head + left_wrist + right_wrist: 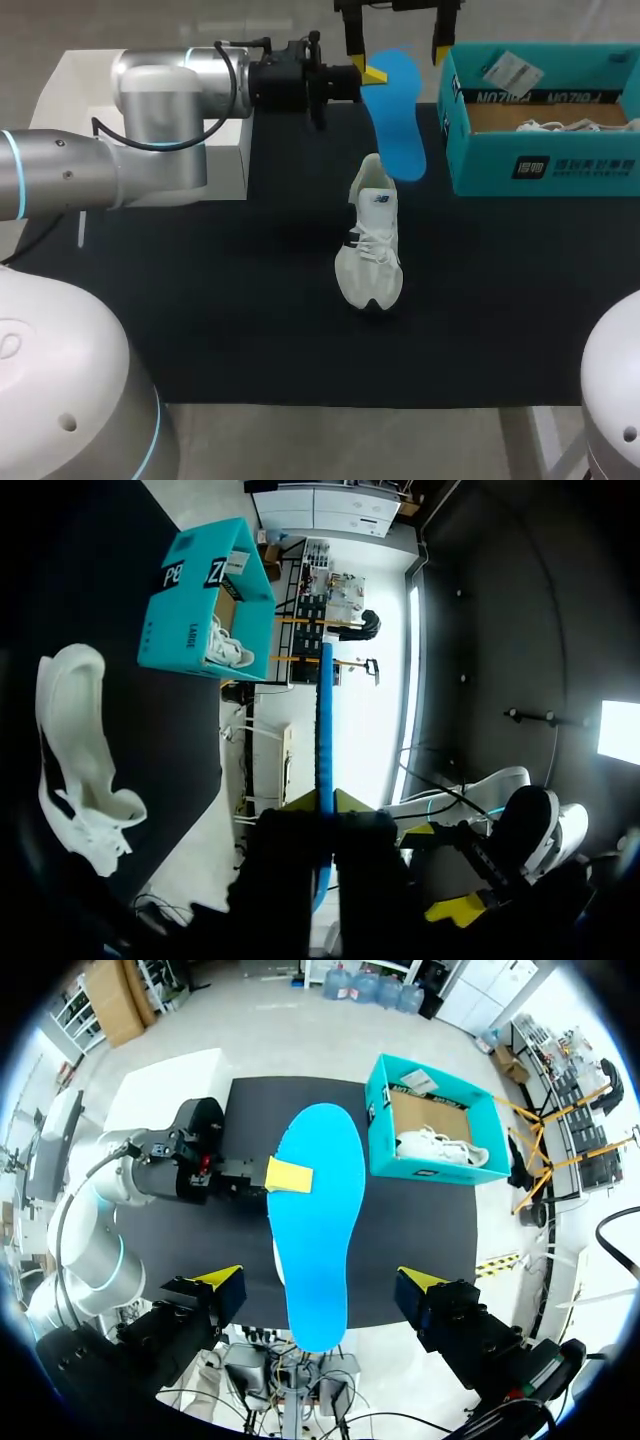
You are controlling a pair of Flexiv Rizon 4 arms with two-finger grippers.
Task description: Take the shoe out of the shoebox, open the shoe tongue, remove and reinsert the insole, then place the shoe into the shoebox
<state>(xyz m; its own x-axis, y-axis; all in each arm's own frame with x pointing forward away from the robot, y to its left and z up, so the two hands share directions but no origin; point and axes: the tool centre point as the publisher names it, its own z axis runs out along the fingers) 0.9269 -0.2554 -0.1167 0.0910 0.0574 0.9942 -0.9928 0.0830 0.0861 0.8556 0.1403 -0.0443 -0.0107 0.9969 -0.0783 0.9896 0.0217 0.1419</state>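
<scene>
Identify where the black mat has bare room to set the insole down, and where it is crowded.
Bare mat: the wide strip nearer than the shoe; the patch between shoe and left arm; the patch in front of the shoebox. Crowded: the far middle, where the left fingers hold the insole under the open right fingers, beside the shoebox corner.

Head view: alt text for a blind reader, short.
The left pincer grips a bright blue insole over a black mat, the open right pincer at its far end. A white lace-up sneaker stands mid-mat; an open teal cardboard shoebox sits at right.
</scene>
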